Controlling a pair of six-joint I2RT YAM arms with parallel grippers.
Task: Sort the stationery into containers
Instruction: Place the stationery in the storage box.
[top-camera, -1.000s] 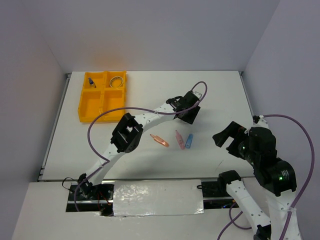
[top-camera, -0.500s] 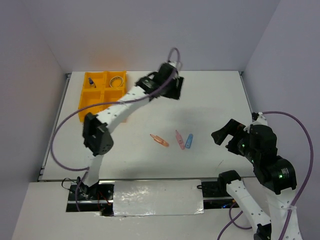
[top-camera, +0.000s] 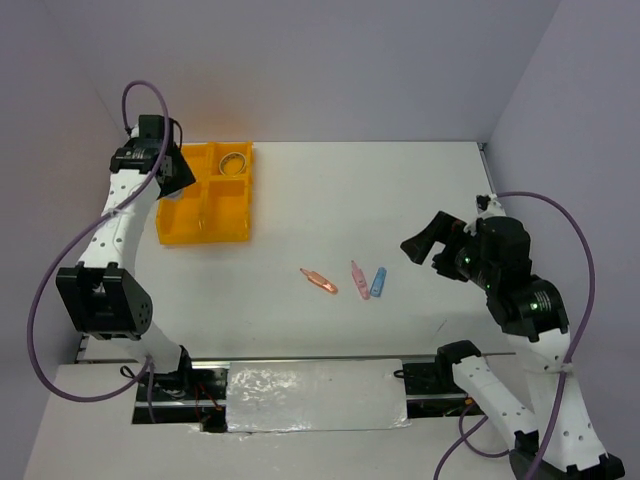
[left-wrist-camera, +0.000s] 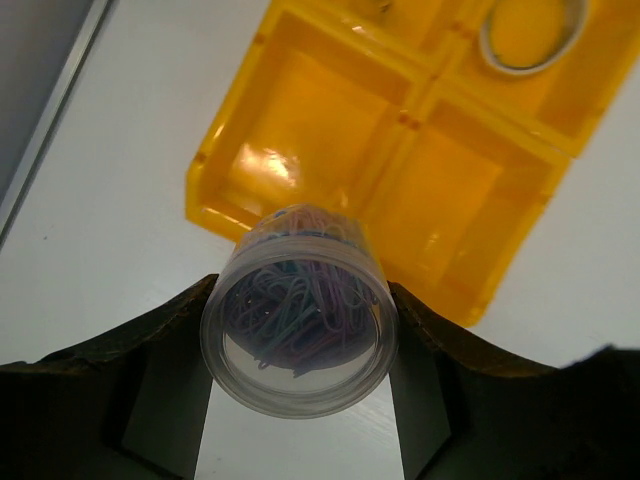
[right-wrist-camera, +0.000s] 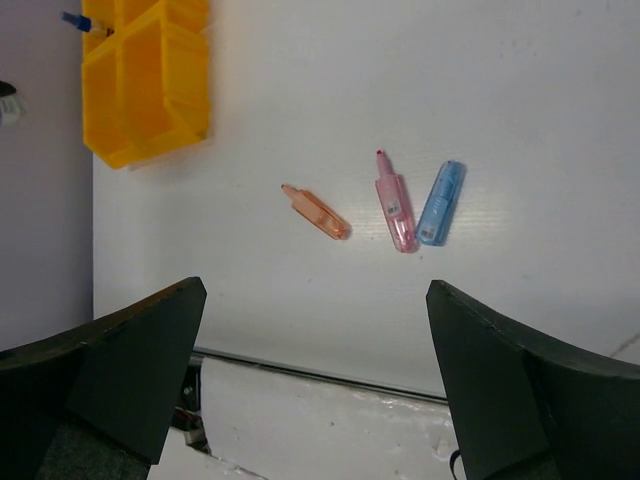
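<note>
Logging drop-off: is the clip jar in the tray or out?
Out. The jar is clamped in the left gripper, above the tray, not in any compartment.

Open tabletop (top-camera: 400, 190) rings the three pens (top-camera: 357, 279), while the left hand (top-camera: 176, 172) and jar (left-wrist-camera: 298, 310) overhang the tray's (top-camera: 205, 238) left edge

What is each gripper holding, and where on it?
The left gripper holds the jar by its round side wall, one finger on each side. The right gripper is open and holds nothing.

top: overhead, facing down at table (top-camera: 400, 190) | wrists: downward, left nearest | shared: tray (top-camera: 205, 238)
</note>
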